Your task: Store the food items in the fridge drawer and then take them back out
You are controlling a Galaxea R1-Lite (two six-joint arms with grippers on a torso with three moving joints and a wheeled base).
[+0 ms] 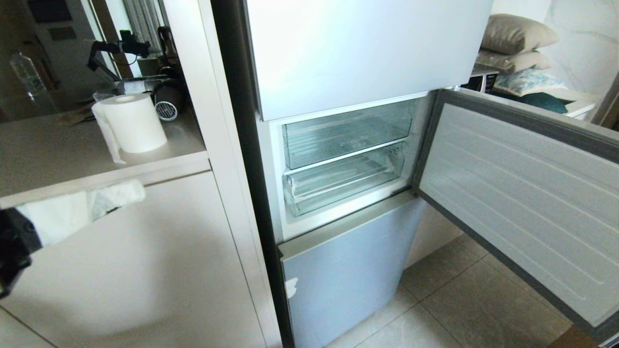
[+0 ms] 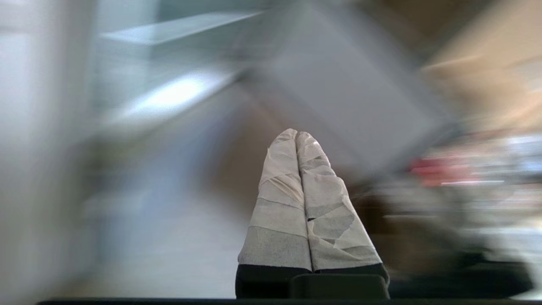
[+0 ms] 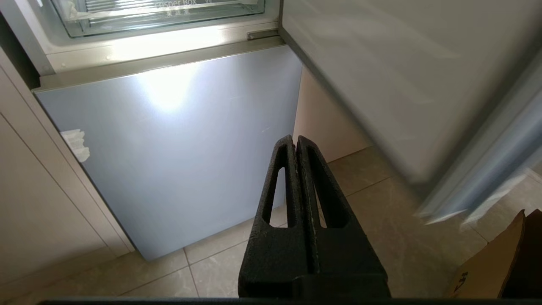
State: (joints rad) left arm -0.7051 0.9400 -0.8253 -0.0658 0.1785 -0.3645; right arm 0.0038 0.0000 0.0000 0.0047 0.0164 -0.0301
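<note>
Fridge door (image 1: 522, 193) swung wide, drawer (image 1: 343, 181) pushed in and apparently bare; food not in view; storing not yet begun, pulling the drawer likely next. Left tool (image 2: 296, 135) at far left by the counter (image 1: 63, 159), taped tips pressed together, empty; right tool (image 3: 295, 142) low, pressed together, idle.

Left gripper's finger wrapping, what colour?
White tape over black fingers, clearest in the left wrist view.

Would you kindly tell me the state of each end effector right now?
Left end effector: closed, holding nothing.
Right end effector: closed, holding nothing.
</note>
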